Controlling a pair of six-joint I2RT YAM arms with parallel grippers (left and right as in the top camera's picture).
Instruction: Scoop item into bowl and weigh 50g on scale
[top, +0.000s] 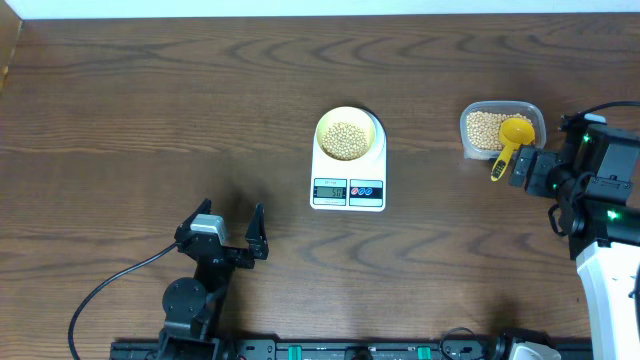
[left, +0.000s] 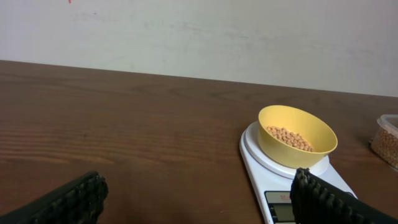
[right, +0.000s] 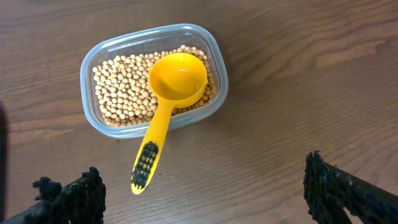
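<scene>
The pale-yellow bowl (top: 324, 126) (left: 292, 155) stands on the white scale (top: 330, 170) (left: 256, 163) at mid-table, with a layer of tan beans (top: 347, 140) (left: 289, 137) in it. More beans (right: 121, 90) fill a clear tub (top: 500, 105) (right: 214, 59) to the right. A yellow scoop (top: 514, 135) (right: 177, 78) lies empty on them, its handle sticking out over the rim. My right gripper (top: 527, 172) (right: 202, 186) hangs open just short of that handle, holding nothing. My left gripper (top: 225, 235) (left: 198, 186) stands open near the front, left of the scale.
The scale's display and buttons (top: 347, 190) face the front edge. Bare dark wood table (top: 150, 120) stretches left of the scale. A black cable (top: 110, 290) runs from the left gripper's wrist to the front edge. A pale wall (left: 199, 31) stands behind the table.
</scene>
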